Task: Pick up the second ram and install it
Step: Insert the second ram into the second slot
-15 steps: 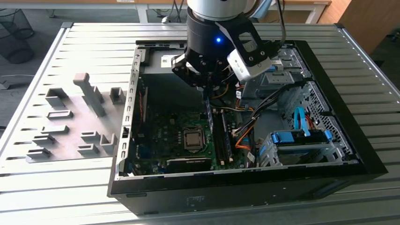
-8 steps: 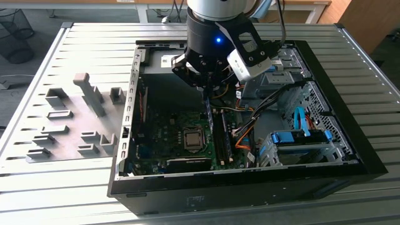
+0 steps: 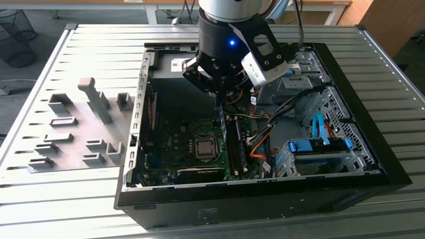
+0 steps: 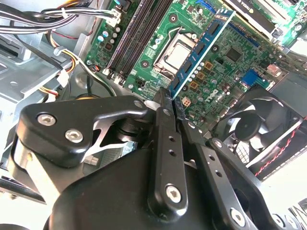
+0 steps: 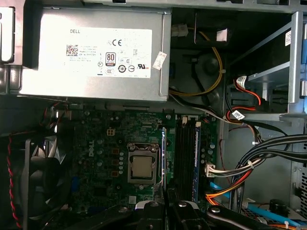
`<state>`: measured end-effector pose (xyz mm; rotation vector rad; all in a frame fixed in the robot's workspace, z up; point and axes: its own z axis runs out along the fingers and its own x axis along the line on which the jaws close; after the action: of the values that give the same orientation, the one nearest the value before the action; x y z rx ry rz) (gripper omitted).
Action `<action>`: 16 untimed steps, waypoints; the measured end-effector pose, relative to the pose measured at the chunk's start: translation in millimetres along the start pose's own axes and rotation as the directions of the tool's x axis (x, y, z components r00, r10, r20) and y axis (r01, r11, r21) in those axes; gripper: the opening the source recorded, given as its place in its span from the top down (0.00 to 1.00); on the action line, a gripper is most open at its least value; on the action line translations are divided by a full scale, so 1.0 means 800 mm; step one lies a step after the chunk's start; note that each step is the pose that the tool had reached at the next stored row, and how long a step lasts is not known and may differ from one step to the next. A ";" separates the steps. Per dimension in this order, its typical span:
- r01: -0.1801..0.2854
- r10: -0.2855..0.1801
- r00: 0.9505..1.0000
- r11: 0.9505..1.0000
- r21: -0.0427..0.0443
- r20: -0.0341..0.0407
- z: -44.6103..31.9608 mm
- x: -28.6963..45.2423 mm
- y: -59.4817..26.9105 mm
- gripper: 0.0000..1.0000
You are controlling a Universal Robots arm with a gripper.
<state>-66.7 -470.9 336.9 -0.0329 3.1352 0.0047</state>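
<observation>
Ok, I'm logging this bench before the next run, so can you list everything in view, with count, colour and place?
Computer case: one, black, open on the slatted metal table.
Motherboard: one, green, on the case floor, processor in a socket at its middle.
Power supply: one, grey, at the case's end beyond the motherboard.
Case fan: one, black, beside the motherboard.
Drive-bay clips: blue, at the exterior view's right.
Cables: a bundle, black, orange and yellow, between motherboard and drive bays.
Holder blocks: several, grey, on the table left of the case in the exterior view.
Ram sticks: two, blue, one gripped by one end, above the motherboard, one seated in a slot.
Gripper: one, black, closed on one stick.
</observation>
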 end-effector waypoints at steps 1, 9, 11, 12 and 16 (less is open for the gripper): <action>0.000 0.000 1.000 1.000 0.000 0.000 0.0000 0.0000 0.000 0.86; 0.000 0.000 1.000 1.000 0.000 0.000 0.0020 0.0000 -0.004 0.86; -0.001 0.001 1.000 1.000 0.000 0.000 0.0063 0.0000 -0.006 0.86; -0.001 0.001 1.000 1.000 0.000 0.000 0.0085 -0.0001 -0.006 0.86; -0.002 0.002 1.000 1.000 0.000 0.000 0.0176 -0.0042 -0.006 0.86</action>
<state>-63.1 -475.5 322.8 -0.0300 3.1353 0.0046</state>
